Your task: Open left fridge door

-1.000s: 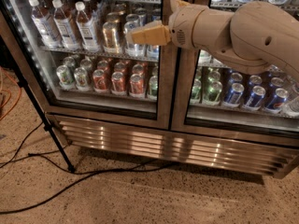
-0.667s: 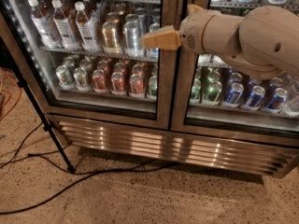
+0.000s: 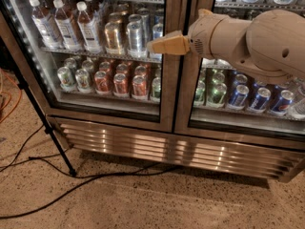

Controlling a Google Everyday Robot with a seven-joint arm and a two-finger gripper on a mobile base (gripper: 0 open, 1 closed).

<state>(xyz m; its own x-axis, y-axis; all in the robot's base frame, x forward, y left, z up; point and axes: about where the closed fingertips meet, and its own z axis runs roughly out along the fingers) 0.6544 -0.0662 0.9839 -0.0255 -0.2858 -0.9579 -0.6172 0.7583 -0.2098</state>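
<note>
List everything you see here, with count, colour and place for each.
left fridge door: one, steel-framed glass, left, shut
right fridge door: one, steel-framed glass, right
bottles: three, clear with white caps, upper shelf behind left door
tall cans: several, gold and silver, beside the bottles
short cans: many, green and red, shelf below
right-side cans: several, green and blue, behind right door
grille: one, steel, under both doors
cables: few, black, on floor
stand leg: one, black, far left
arm: one, beige, from right
gripper: one, tan, before left door's right edge

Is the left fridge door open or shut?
Shut: the left fridge door lies flush with the right fridge door; the end effector hovers near their seam.
</note>
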